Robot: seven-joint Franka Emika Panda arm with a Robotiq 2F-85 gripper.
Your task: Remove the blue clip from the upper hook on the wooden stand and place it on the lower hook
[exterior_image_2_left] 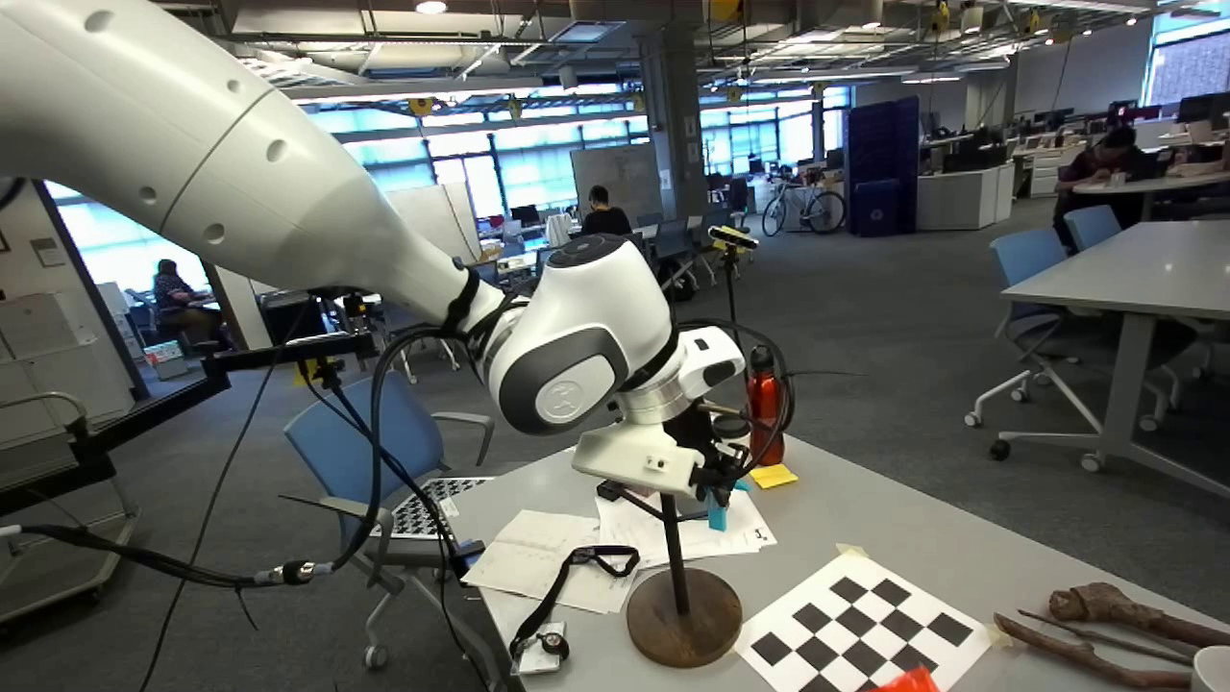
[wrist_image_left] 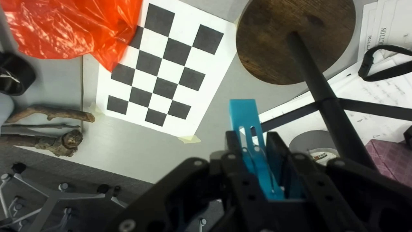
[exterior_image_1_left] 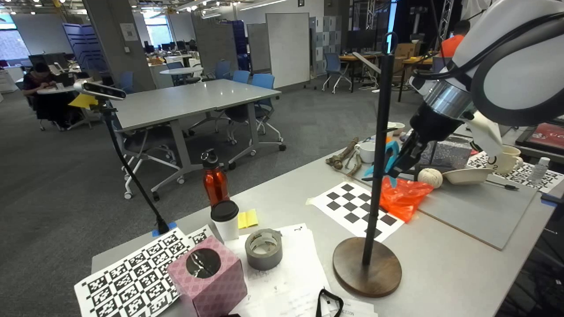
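Just beside the wooden stand [exterior_image_1_left: 380,136], the fingers [wrist_image_left: 274,141] are gripping the blue clip [wrist_image_left: 257,159], pressed together on it. The clip's long axis is running along them, past their tips, crosswise to a side peg [wrist_image_left: 289,116]; whether it is hanging there isn't showing.

On the grey table [exterior_image_1_left: 458,266], a checkerboard sheet [wrist_image_left: 164,77] lay flat, one edge overlapped by an orange plastic bag [wrist_image_left: 74,29]. Three wooden sticks [wrist_image_left: 53,112] lay side by side near the sheet. A red bottle [exterior_image_1_left: 216,185] and a lidded white cup [exterior_image_1_left: 227,229] stood upright, with yellow sticky notes [exterior_image_1_left: 247,219] just beside the cup. A roll of tape [exterior_image_1_left: 264,263] rested on white papers [exterior_image_1_left: 297,268], near a pink tissue box [exterior_image_1_left: 220,290].
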